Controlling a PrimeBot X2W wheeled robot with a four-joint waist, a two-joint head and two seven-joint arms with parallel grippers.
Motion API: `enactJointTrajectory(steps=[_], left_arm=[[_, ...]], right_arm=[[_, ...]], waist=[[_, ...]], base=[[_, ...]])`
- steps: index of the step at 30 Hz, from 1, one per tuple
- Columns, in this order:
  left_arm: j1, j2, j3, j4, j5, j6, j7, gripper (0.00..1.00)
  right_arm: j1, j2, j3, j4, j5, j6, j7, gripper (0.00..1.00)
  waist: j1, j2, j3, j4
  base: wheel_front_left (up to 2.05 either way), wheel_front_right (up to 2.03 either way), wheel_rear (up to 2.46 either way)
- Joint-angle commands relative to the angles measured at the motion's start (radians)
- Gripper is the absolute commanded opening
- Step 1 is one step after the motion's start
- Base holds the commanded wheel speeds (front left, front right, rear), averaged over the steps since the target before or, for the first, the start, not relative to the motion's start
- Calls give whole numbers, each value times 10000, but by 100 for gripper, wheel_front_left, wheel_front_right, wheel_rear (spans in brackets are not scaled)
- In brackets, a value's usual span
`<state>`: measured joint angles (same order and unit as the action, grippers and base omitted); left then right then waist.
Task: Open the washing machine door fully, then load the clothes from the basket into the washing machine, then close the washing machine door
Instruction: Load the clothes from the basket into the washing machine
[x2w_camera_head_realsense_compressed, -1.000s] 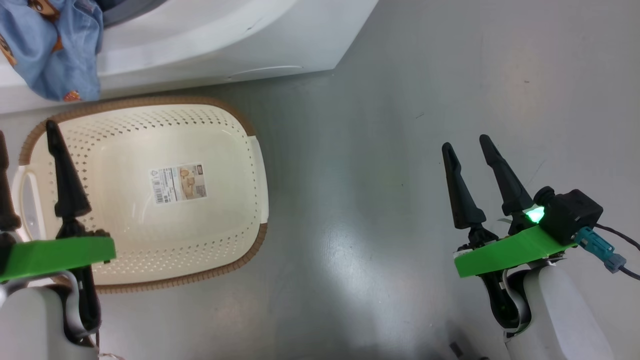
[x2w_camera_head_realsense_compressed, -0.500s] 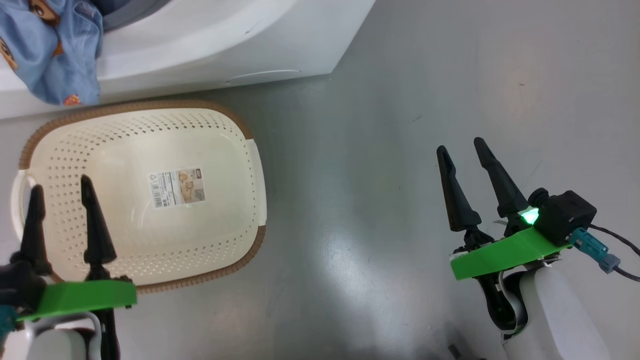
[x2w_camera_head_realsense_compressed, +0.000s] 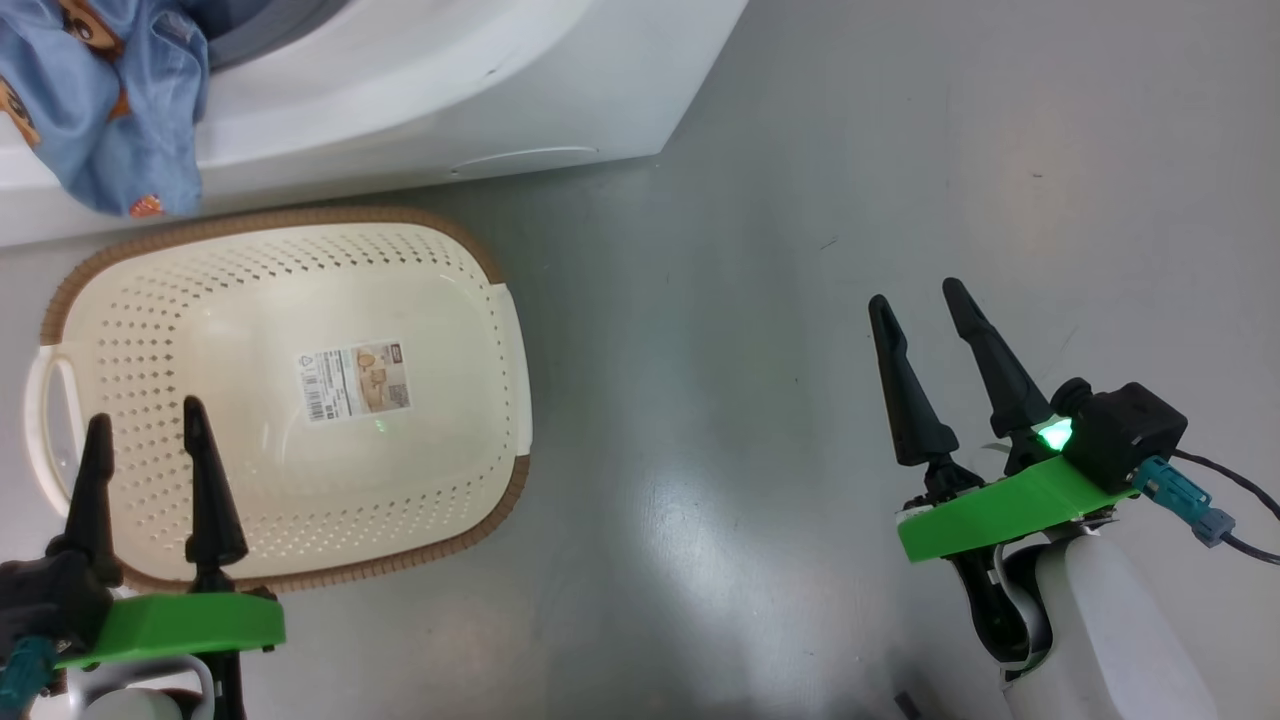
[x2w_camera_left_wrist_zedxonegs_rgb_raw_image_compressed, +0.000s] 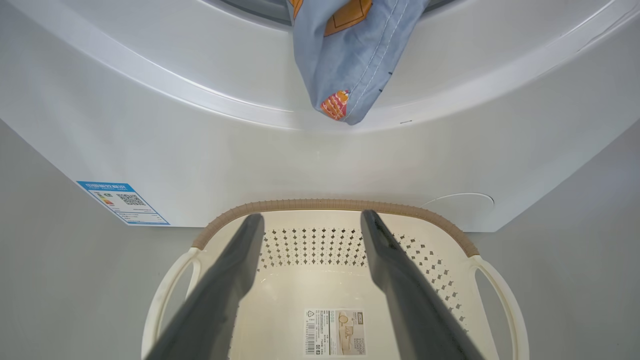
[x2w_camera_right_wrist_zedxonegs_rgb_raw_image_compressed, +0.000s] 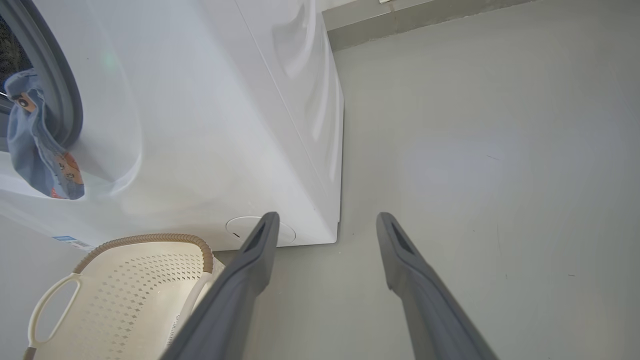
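Above grey floor (x2w_camera_right_wrist_zedxonegs_rgb_raw_image_compressed: 475, 150), right hand (x2w_camera_right_wrist_zedxonegs_rgb_raw_image_compressed: 327, 216) with fingers (x2w_camera_right_wrist_zedxonegs_rgb_raw_image_compressed: 240, 280) apart; washing machine (x2w_camera_right_wrist_zedxonegs_rgb_raw_image_compressed: 225, 125), basket (x2w_camera_right_wrist_zedxonegs_rgb_raw_image_compressed: 145, 240), blue clothes (x2w_camera_right_wrist_zedxonegs_rgb_raw_image_compressed: 35, 150) leftward.

Grey glossy floor (x2w_camera_head_realsense_compressed: 800, 250) with soft light glare; darker skirting (x2w_camera_right_wrist_zedxonegs_rgb_raw_image_compressed: 425, 17) along the wall base at far edge.

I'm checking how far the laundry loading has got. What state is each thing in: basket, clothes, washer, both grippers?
basket: empty, upright on the floor.
clothes: blue bear-print garment hanging out of the drum mouth.
washing machine: mouth uncovered, garment across its lip.
left gripper: open, empty, above the basket.
right gripper: open, empty, above the floor.
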<state>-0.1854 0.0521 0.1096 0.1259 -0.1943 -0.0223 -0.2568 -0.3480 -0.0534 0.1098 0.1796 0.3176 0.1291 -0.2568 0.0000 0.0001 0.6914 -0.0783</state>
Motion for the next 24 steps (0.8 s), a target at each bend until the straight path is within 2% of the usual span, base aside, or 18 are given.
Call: enactJointTrajectory(steps=[1,13,24], left_arm=[[333,115,356,-125,168,-32,-49,100],[-6,53,393,-122,199,-168,-49,100],[-1622,548,439,-689,15,-239,305,100]], right_arm=[[280,32,229,-154,-15,16,-49,100],[264,32,181,-147,-12,16,-49,100],[246,32,215,-118,36,16,-49,100]], waist=[[0,-1,6,-4],[0,-1,3,11],[0,-1,-98,-45]], base=[[0,0,0],[0,0,0],[0,0,0]])
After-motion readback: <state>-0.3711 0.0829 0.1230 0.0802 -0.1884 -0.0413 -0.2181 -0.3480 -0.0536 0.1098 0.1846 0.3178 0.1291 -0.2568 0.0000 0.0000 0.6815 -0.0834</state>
